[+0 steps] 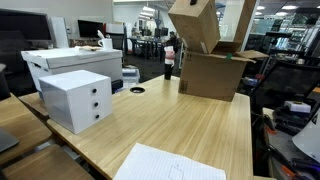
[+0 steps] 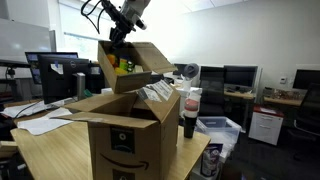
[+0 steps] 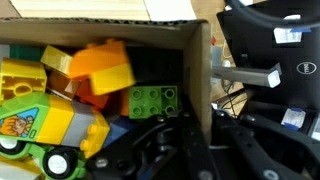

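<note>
Left of the one big open carton (image 1: 212, 75) on the wooden worktop (image 1: 200, 125) stand one white three-drawer chest (image 1: 78, 98) and one paper sheet (image 1: 170, 165). Straight above the carton, the claw (image 2: 122, 36) is clamped on one small cardboard box (image 2: 135, 62), held tilted in the air. Inside that box the wrist view shows one orange brick (image 3: 105, 68), one green brick (image 3: 152, 100), overlapping yellow ones too jumbled to count and one toy car (image 3: 45, 140) cut off at the edge; an open office with desks and monitors lies behind the carton.
</note>
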`<state>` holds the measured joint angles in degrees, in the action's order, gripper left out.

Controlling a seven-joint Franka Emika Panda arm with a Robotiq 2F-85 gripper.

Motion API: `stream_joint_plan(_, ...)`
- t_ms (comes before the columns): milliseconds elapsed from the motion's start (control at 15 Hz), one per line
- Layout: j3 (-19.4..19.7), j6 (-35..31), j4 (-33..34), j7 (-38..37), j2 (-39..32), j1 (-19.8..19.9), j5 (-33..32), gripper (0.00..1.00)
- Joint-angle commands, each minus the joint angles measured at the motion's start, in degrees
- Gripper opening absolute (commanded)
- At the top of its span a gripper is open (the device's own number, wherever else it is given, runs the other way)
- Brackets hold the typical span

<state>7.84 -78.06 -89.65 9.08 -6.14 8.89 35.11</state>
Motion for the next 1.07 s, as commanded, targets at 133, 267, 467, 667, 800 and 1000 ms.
stream_joint_plan(133, 1.1, -0.2, -0.8, 3.5, 1.6, 2.0, 6.5, 0.03)
stream_joint_plan(267, 1.7, 0.1, -0.7, 4.2, 1.4, 2.7, 8.2, 0.03)
stream_joint_plan(467, 2.8, 0.5, -0.6, 4.8, 1.3, 3.7, 9.9, 0.03)
stream_joint_plan(667, 3.3, 0.1, -0.9, 6.0, 1.5, 4.3, 11.7, 0.03)
stream_joint_plan(800, 3.7, 0.3, -0.9, 6.8, 1.3, 4.7, 12.5, 0.03)
stream_joint_plan(1000, 4.1, 0.2, -1.2, 8.1, 1.4, 5.1, 13.6, 0.03)
